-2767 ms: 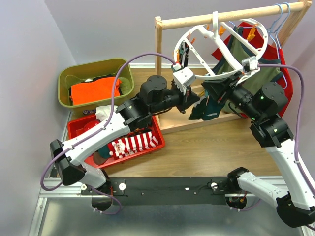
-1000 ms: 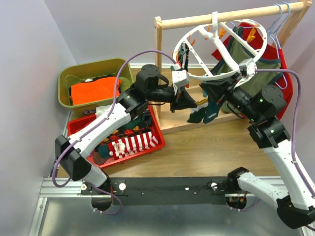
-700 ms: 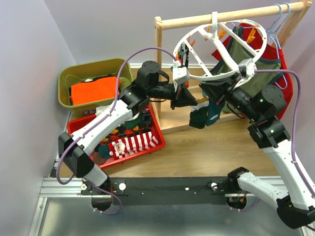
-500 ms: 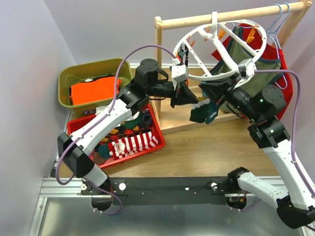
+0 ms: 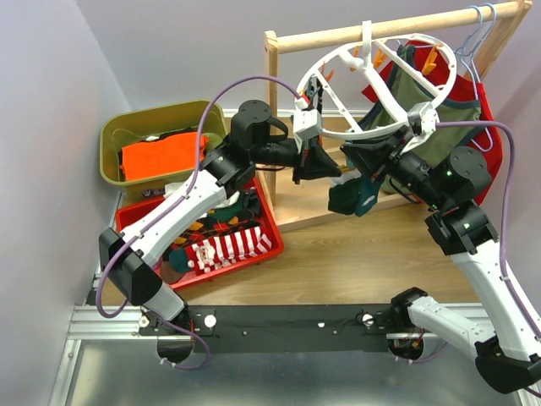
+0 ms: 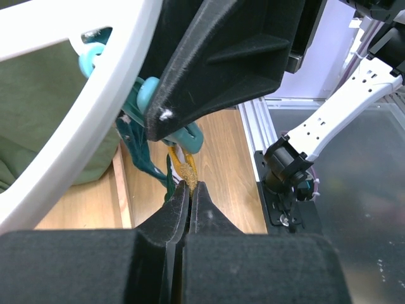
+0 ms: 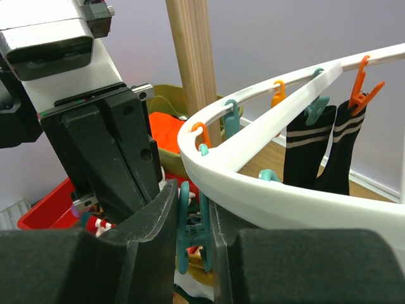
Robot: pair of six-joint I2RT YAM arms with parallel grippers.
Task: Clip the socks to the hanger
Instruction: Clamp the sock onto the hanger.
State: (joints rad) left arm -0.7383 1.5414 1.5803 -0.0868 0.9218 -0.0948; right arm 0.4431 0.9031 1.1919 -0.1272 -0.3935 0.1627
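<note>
Pale lilac walls [image 5: 51, 76] meet in a corner behind a light wooden table [image 5: 355, 262], under even, soft light. A bare-wood rack [image 5: 272, 93] stands on the table near the back wall, its round top bar running rightward. A black plate [image 5: 287, 320] and grey metal sheet [image 5: 279, 376] line the near edge.

Hanger [image 7: 285, 196] — white plastic, smooth, slight sheen. Teal clip [image 7: 190, 231] and orange clips [image 7: 361, 85]: glossy moulded plastic. Black socks [image 7: 304, 158]: matt ribbed knit, grey bands. Teal sock [image 5: 351, 196]: soft cloth, mustard edge fuzzy between the tips of the left claw [image 6: 188, 189]. Left claw and right claw [image 7: 192, 206] — matt black plastic, faintly grainy. Rack [image 7: 190, 57]: pale bare wood. Desk [image 5: 363, 262]: smooth wood grain, brushed metal along the near edge.
</note>
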